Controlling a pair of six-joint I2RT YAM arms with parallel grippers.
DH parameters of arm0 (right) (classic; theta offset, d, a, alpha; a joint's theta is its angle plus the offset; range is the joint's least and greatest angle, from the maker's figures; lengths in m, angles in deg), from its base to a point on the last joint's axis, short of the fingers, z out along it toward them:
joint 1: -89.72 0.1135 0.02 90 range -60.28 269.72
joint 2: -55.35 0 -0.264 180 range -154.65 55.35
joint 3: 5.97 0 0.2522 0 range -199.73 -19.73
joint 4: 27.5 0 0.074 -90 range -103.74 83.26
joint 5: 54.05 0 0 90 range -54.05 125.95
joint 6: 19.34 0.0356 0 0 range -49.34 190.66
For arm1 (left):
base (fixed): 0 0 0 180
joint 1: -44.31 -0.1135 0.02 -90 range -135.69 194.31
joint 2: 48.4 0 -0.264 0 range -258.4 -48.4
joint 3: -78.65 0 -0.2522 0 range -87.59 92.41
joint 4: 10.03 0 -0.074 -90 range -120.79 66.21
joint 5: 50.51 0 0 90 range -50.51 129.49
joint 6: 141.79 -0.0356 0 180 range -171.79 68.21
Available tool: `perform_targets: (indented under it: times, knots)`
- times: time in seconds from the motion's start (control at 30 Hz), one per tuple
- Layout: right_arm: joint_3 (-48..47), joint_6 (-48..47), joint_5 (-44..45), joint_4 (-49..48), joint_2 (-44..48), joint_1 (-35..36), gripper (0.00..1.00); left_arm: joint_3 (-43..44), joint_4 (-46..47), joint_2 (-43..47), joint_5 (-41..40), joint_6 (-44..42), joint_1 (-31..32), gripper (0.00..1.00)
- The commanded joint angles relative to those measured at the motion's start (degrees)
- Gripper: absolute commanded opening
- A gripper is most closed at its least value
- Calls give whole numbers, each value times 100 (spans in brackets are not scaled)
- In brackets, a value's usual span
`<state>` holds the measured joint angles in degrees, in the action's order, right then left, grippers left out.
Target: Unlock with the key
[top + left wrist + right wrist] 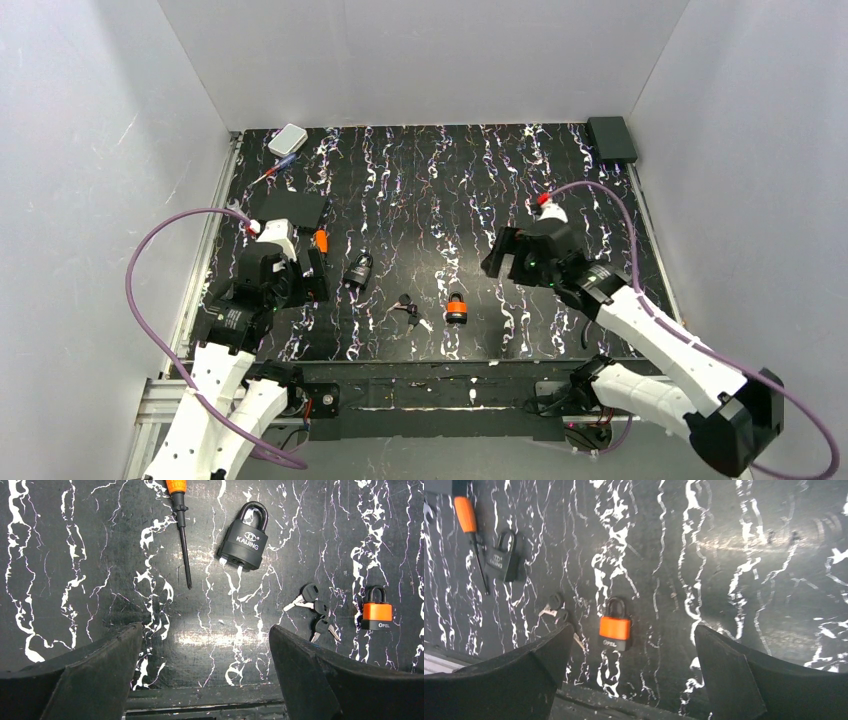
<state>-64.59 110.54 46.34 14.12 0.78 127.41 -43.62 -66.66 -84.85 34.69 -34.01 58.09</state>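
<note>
Blunt black left fingers (95,675) fill the lower corners of the left wrist view. They are spread wide with nothing between them and hang above the tabletop (75,555), a black surface veined with white. Beyond them, from left to right:

- An orange-handled screwdriver (182,535) lies with its tip toward the camera.
- A dark padlock (245,542) marked KAIJING lies flat, its shackle seated in the body.
- The key (310,592) is one of a small bunch of black-headed keys. It lies loose on the tabletop between the two padlocks and touches neither.
- An orange padlock (377,612) marked OPEL sits just right of the bunch.

The right fingers (744,680) are likewise parted wide and empty. In that view the orange padlock lies beyond the gap between them, and the key bunch lies beside the left-hand finger's tip.

The top external view shows the bunch toward the near edge, about midway between the two arms. The left arm is beside the screwdriver and dark padlock, and the right arm is raised over the right half, well apart from the key. At the far edge a white box (287,139) occupies the left corner and a black box (611,138) the right.
</note>
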Motion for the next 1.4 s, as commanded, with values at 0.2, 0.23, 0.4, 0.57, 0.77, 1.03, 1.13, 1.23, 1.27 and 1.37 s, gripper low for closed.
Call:
perform_targets:
  times: [0.2,0.23,0.4,0.57,0.77,1.03,1.13,1.23,1.27,1.37]
  knots:
    - [-1365,1202,2225,374,-2106,2770,95,121,-19,36,33,-33,41,94]
    - [-1529,1081,2196,339,-2373,2849,95,121,-19,47,22,-37,37,93]
    - [-2166,551,1840,203,-3455,2969,91,104,-19,60,-59,-29,44,93]
    - [-2570,-2,1646,103,-4175,2981,86,110,-24,41,-66,-29,54,92]
    - [-3100,-396,1207,241,-4952,2981,73,103,-37,116,-152,-28,53,92]
    - [-3072,-426,837,-58,-5711,3025,56,94,-37,237,-237,-20,47,92]
    - [-2896,-518,803,-128,-5868,3042,33,95,-37,243,-264,-20,50,92]
    - [-2776,-559,775,-194,-5885,3042,8,82,-37,239,-307,-20,54,92]
    - [-2755,-561,774,-219,-5866,3042,4,85,-37,235,-304,-16,54,92]
    - [-2639,-560,771,-303,-5774,3042,1,84,-37,226,-307,-18,49,92]
